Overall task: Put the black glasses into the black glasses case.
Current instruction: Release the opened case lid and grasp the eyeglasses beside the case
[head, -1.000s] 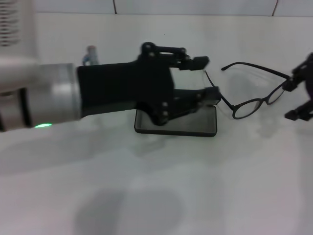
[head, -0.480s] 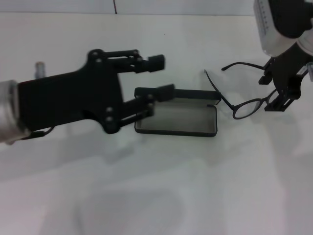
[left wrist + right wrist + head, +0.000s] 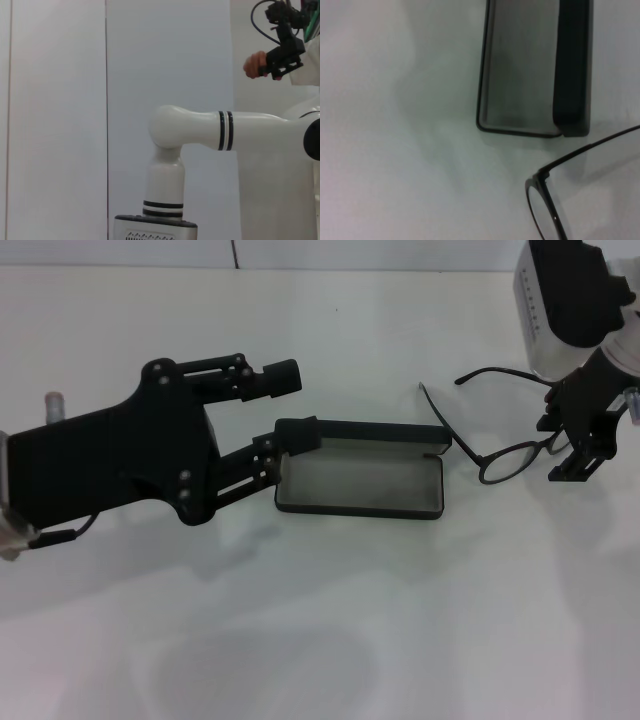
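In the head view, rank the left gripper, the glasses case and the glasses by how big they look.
1. Left gripper, though it is raised nearer the camera, so it may look oversized.
2. Black glasses case.
3. Black glasses, close to the case in span but much thinner.

A robot lab, it seems; bare white table (image 3: 400,620). Plain pale wall panels (image 3: 55,100); a white robot arm (image 3: 200,132).

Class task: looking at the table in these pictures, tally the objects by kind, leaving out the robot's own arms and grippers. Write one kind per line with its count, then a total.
Glasses: 1, the black glasses, with temple arms unfolded, to the right of the case
Glasses cases: 1, the black glasses case, lying open with its grey lining showing
Total: 2
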Action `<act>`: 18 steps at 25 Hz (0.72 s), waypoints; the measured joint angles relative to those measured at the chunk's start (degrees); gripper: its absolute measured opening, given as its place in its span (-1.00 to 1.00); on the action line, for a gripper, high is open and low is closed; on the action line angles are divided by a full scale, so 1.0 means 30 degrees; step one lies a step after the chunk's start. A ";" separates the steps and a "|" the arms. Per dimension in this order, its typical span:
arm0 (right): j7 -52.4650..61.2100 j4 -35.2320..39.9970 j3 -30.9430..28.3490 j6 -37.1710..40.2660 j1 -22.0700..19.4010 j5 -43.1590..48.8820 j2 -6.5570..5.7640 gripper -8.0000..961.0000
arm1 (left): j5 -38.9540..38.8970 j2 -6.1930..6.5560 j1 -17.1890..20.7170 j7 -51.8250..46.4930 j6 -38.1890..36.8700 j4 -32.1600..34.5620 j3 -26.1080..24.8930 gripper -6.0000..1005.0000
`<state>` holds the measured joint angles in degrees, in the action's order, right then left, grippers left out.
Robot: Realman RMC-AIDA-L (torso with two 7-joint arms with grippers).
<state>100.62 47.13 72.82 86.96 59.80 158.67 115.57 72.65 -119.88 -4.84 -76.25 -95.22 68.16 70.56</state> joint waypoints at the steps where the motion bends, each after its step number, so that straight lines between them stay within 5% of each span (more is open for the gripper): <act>1: -0.0005 -0.0137 0.0084 -0.0160 0.0014 0.0008 0.0006 0.33 | -0.0002 0.0000 -0.0068 0.0054 -0.0004 -0.0189 -0.0003 -0.17; 15: 0.0028 -0.1454 0.0746 -0.1713 0.0068 0.0083 0.0103 0.11 | -0.0035 0.0029 -0.0500 0.0650 -0.0054 -0.1841 -0.0499 -0.20; 18: 0.0028 -0.1448 0.0716 -0.2050 0.0024 -0.0021 0.0118 -0.13 | -0.0035 0.0029 -0.0655 0.0798 -0.0070 -0.2259 -0.0507 -0.21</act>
<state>100.70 42.79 74.97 80.81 59.87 158.61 115.92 72.54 -119.79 -6.81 -73.85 -95.43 61.38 69.04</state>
